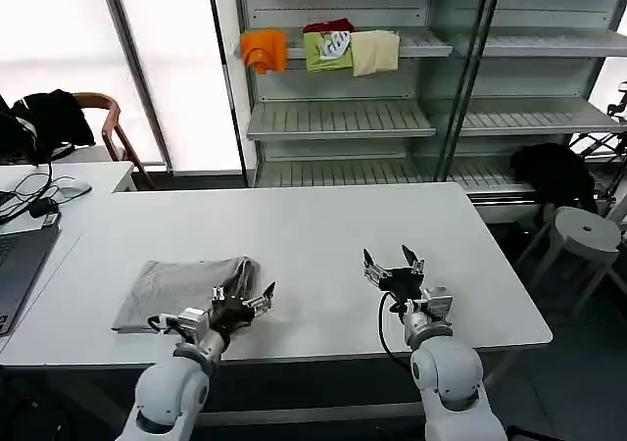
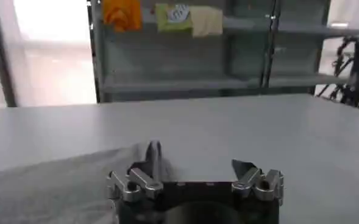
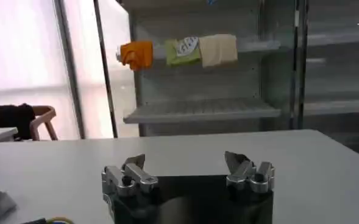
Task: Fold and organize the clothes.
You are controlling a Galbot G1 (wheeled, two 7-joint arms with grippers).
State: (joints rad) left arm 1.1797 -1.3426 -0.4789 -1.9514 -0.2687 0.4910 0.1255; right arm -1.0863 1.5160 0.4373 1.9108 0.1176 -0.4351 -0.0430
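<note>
A: From my console, where does the head view sit?

B: High, looking forward and down over the white table (image 1: pixel 323 235) toward the shelf rack (image 1: pixel 338 118).

A: And the wrist views?

B: Each low behind its own fingers, close to the tabletop, facing that rack. All three share the orange cloth (image 1: pixel 265 49).

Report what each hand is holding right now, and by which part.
Nothing is held. The left hand is open at the folded grey shirt's near right edge; the right hand is open over bare table.
</note>
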